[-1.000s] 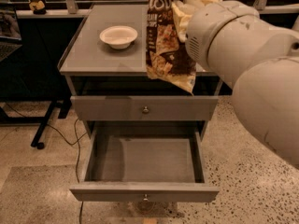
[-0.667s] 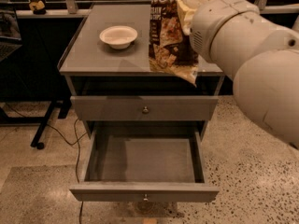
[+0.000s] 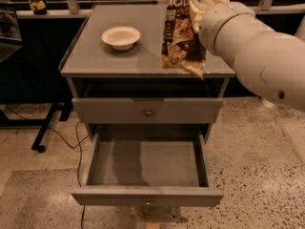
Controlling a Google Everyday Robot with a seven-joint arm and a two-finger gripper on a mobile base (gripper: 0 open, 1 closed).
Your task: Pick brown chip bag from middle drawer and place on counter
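The brown chip bag hangs upright, its lower edge over the right front part of the counter. My gripper is at the top right, shut on the bag's upper end; the cream fingers press against the bag's right side. My white arm reaches in from the right. The middle drawer is pulled fully out below and holds nothing. The drawer front above it is closed.
A white bowl sits on the counter's left middle. A dark desk and a black stand with cables are at the left. Speckled floor surrounds the cabinet. A ledge with a small object runs behind.
The bag and my gripper have moved slightly down and back, so the bag now hangs over the counter's right part rather than past its front edge.
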